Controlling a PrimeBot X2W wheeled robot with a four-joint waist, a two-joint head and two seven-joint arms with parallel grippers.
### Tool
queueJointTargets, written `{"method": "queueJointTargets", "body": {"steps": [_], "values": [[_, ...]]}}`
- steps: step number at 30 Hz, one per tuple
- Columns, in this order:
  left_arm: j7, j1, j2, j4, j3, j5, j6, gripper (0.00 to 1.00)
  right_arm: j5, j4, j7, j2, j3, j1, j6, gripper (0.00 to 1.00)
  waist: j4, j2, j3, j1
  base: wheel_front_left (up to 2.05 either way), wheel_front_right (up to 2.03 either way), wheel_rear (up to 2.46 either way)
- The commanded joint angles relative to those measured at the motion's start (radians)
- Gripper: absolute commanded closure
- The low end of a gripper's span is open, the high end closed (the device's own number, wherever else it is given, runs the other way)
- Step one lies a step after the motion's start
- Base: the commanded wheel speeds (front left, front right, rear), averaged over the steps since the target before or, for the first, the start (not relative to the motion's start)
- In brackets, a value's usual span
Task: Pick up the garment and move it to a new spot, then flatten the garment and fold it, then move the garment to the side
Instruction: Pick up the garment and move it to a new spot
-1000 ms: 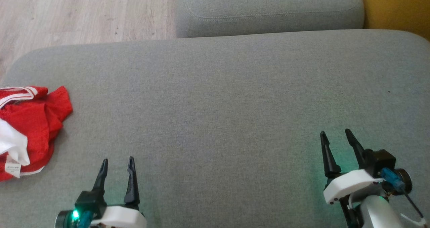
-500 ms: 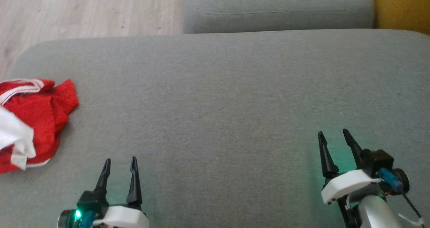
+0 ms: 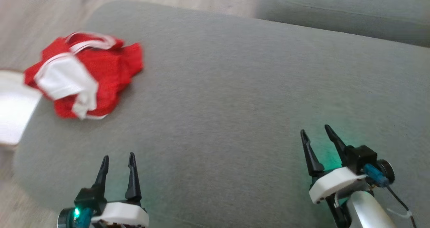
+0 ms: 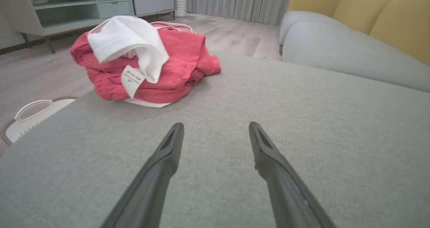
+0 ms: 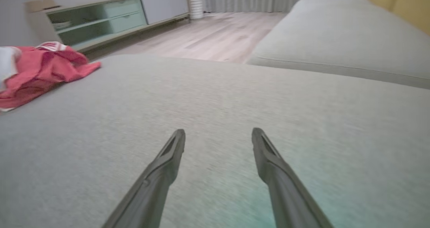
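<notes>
Both are spread wide, gripping nothing: left claw (image 3: 118, 155) near left, right claw (image 3: 315, 129) near right, low over the grey cushion (image 3: 235, 87). Garment (image 3: 100, 73) is a crumpled red heap with a white bit flopped on top, at the cushion's far left, well apart from either claw. White basket (image 4: 23, 125) sits on the floor just past that edge.

The left gripper (image 3: 118, 155) has two long dark pointed fingers (image 3: 133, 181), a white rounded shell (image 3: 122, 215) and a small green light (image 3: 76, 213). The right gripper (image 3: 315, 129) looks the same, with a blue connector (image 3: 373, 175), a thin black cable (image 3: 397, 197) and a silver forearm (image 3: 368, 210).
</notes>
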Motion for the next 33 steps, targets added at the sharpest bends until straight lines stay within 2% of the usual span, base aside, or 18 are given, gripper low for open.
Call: {"method": "queueJointTargets", "body": {"steps": [1, 7, 13, 18, 22, 28, 33], "values": [[-0.011, -0.015, 0.008, -0.031, 0.029, -0.005, 0.007, 0.0, 0.005, -0.029, -0.012, -0.013, 0.029, -0.042, -0.001, 0.0, 0.094, 0.0, 0.022, -0.0001, 0.0, 0.0, 0.0], [-0.011, 0.011, 0.008, -0.025, 0.039, -0.016, 0.006, 0.0, 0.011, -0.022, -0.012, -0.016, 0.073, -0.054, -0.001, 0.0, 0.187, 0.0, 0.025, -0.0001, 0.0, 0.0, 0.0], [-0.011, -0.001, 0.008, -0.029, 0.053, -0.01, -0.013, 0.0, 0.014, -0.022, -0.012, -0.028, 0.096, -0.061, -0.001, 0.0, 0.214, 0.0, 0.037, -0.0001, 0.0, 0.0, 0.0], [-0.011, -0.101, 0.011, -0.079, 0.144, 0.016, -0.041, 0.0, 0.019, -0.037, -0.012, -0.065, 0.112, -0.072, -0.001, 0.0, 0.197, 0.0, 0.086, -0.0001, 0.0, 0.0, 0.0], [-0.011, -0.236, 0.059, -0.083, 0.217, 0.053, -0.08, 0.0, 0.027, -0.056, -0.012, -0.096, 0.122, -0.074, -0.001, 0.0, 0.169, 0.0, 0.135, -0.0001, 0.0, 0.0, 0.0], [-0.011, -0.431, 0.146, 0.037, 0.231, 0.073, -0.107, 0.0, 0.032, -0.083, -0.012, -0.133, 0.14, -0.09, -0.001, 0.0, 0.13, 0.0, 0.19, -0.0001, 0.0, 0.0, 0.0], [-0.011, -0.568, 0.189, 0.169, 0.213, 0.069, -0.117, 0.0, 0.033, -0.109, -0.012, -0.153, 0.159, -0.111, -0.001, 0.0, 0.091, 0.0, 0.231, -0.0001, 0.0, 0.0, 0.0]]}}
